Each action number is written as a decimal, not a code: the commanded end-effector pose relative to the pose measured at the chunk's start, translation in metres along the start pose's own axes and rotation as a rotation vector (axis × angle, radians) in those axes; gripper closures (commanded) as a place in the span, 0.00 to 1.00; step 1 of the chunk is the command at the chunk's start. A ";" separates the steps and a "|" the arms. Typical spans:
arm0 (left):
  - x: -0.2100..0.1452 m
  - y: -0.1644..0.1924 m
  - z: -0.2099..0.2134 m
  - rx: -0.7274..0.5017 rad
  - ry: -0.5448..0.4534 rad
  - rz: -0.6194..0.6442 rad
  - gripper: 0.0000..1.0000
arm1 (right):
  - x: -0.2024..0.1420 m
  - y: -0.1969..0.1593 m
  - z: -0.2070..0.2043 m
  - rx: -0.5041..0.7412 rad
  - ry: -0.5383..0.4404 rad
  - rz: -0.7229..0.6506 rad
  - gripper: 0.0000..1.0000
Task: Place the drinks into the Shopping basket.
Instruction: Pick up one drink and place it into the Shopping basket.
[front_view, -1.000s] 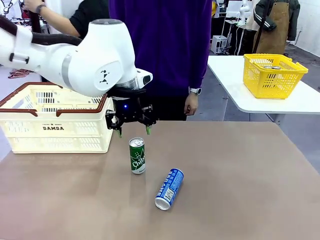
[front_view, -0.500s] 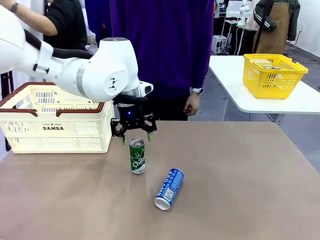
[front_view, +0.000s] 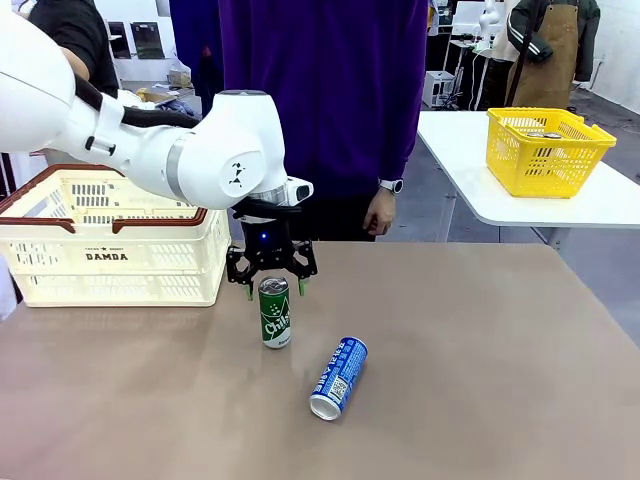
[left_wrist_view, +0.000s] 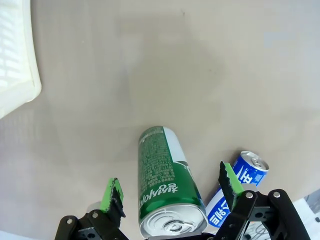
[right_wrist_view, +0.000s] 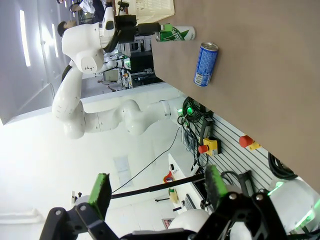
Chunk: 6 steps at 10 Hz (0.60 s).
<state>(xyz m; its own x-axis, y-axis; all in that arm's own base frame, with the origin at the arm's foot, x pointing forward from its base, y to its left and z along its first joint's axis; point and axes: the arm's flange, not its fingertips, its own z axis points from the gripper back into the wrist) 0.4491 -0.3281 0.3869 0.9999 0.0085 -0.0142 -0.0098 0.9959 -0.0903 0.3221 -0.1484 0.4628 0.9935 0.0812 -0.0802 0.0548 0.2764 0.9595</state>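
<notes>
Your left jaws, wide open, straddle the top of the upright green can (front_view: 275, 315); right jaws gape empty.

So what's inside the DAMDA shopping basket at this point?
Over the rim of the Shopping basket, its slotted inner walls show. Its floor is hidden behind the near wall, and the left arm covers the right corner, so whether anything lies inside cannot be told.
</notes>
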 end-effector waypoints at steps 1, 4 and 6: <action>0.005 -0.003 -0.002 0.032 0.035 -0.012 0.00 | -0.003 0.004 0.002 -0.001 0.006 -0.014 0.00; 0.005 -0.007 -0.007 0.051 0.047 -0.030 0.00 | -0.003 0.004 0.002 -0.001 0.006 -0.014 0.00; 0.005 -0.010 -0.010 0.064 0.086 -0.052 0.00 | -0.003 0.004 0.002 -0.001 0.006 -0.014 0.00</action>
<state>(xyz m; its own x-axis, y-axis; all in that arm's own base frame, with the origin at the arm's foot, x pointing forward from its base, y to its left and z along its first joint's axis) 0.4483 -0.3370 0.3747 0.9964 -0.0248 -0.0805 0.0202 0.9981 -0.0578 0.3221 -0.1485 0.4628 0.9935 0.0812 -0.0802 0.0548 0.2764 0.9595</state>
